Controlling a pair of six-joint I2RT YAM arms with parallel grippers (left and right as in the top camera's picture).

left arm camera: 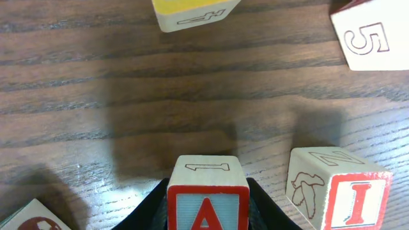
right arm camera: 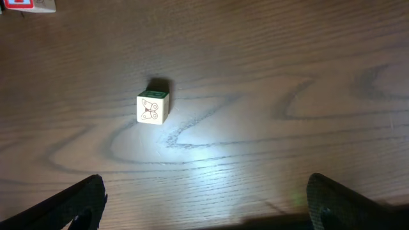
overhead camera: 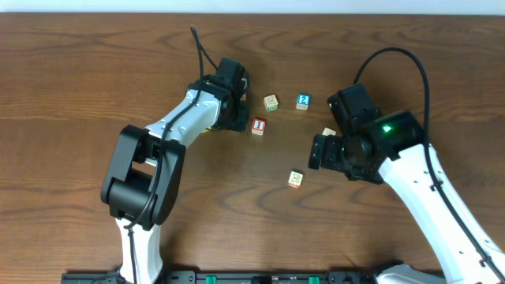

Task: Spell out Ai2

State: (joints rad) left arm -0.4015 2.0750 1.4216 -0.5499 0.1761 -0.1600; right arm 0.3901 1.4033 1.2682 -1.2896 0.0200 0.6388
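In the left wrist view my left gripper [left arm camera: 208, 195] is shut on the A block [left arm camera: 208, 203], red-framed with a red A, held a little above the table. The red I block [left arm camera: 340, 191] stands just to its right, apart from it. In the overhead view the left gripper [overhead camera: 239, 118] covers the A block, with the I block [overhead camera: 258, 125] beside it. The blue 2 block [overhead camera: 303, 101] lies further right. My right gripper [overhead camera: 319, 151] is open and empty [right arm camera: 211, 214] above bare table.
A plain block [overhead camera: 271, 102] lies between the I and 2 blocks. A butterfly block [overhead camera: 295, 179] [right arm camera: 153, 107] sits ahead of the right gripper. Another block [overhead camera: 327, 131] is half hidden by the right arm. A 5 block [left arm camera: 369, 39] and a yellow block [left arm camera: 192, 13] lie ahead of the left gripper.
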